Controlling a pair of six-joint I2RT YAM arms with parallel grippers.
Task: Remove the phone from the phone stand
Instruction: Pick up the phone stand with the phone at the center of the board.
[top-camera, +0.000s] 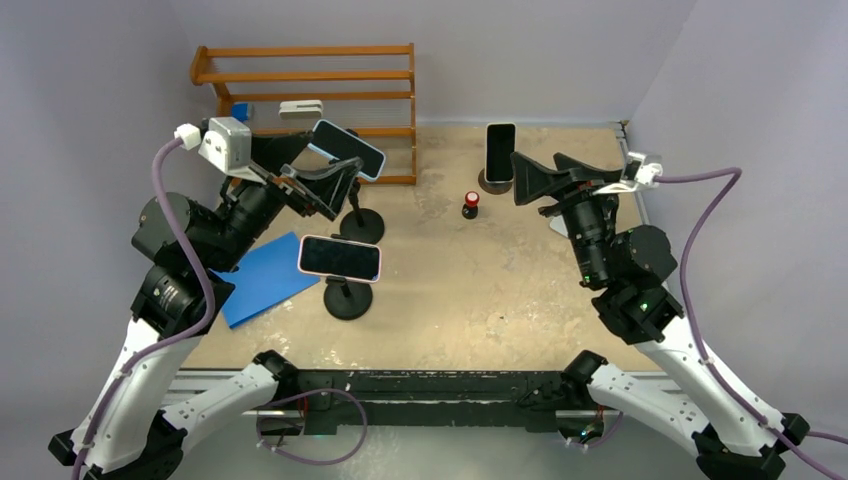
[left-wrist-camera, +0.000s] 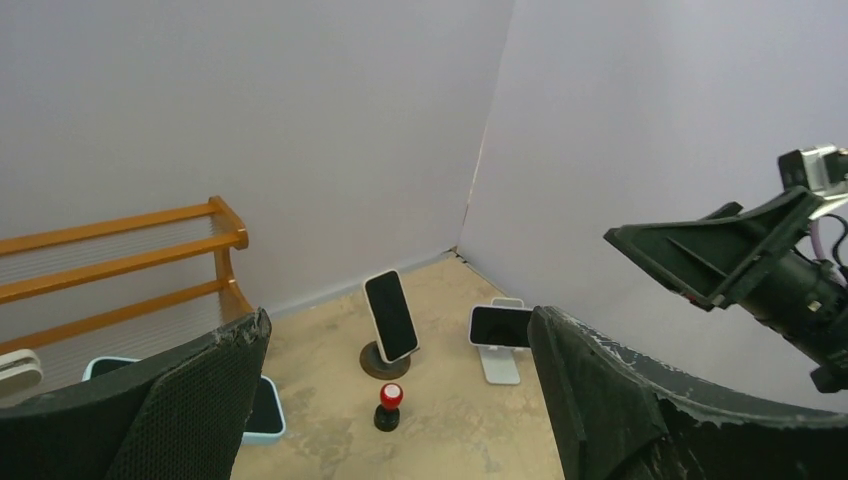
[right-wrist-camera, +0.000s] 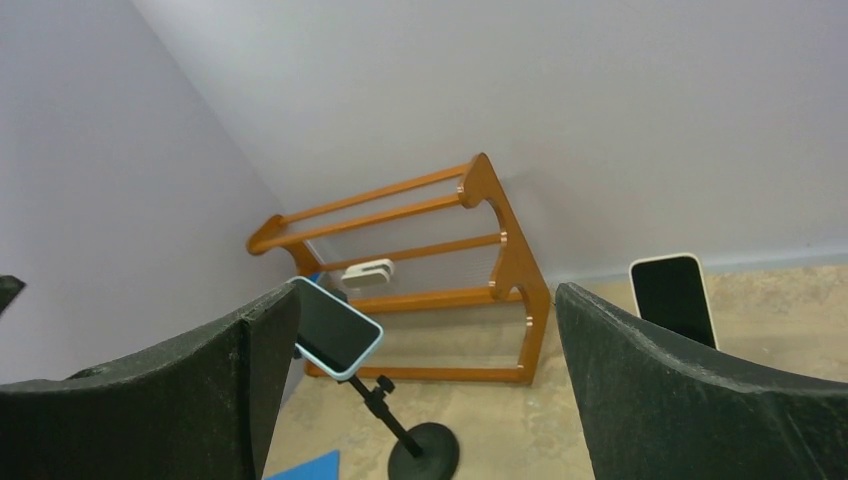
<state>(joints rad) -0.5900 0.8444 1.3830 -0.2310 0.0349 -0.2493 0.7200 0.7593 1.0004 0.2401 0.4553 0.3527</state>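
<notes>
Left gripper (top-camera: 330, 185) hangs raised, jaws wide apart and empty. Close by its fingertips, a blue-cased phone (top-camera: 347, 148) tilts on a tall black stand (top-camera: 360, 222). Beyond it stands a wooden rack (top-camera: 300, 75). Right gripper (top-camera: 540, 180), also spread open and empty, faces it across the bare table (top-camera: 480, 290), with a red-capped bottle (top-camera: 470, 205) between them.

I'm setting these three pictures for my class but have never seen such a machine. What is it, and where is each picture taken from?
Two robot arms, left arm and right arm, are bolted to a table. One picture looks down from above; the others come from a camera on each wrist. On the table: phones on stands, like the nearest phone, a wooden rack, a blue sheet, a red-capped bottle. Both jaws are open, holding nothing.
</notes>
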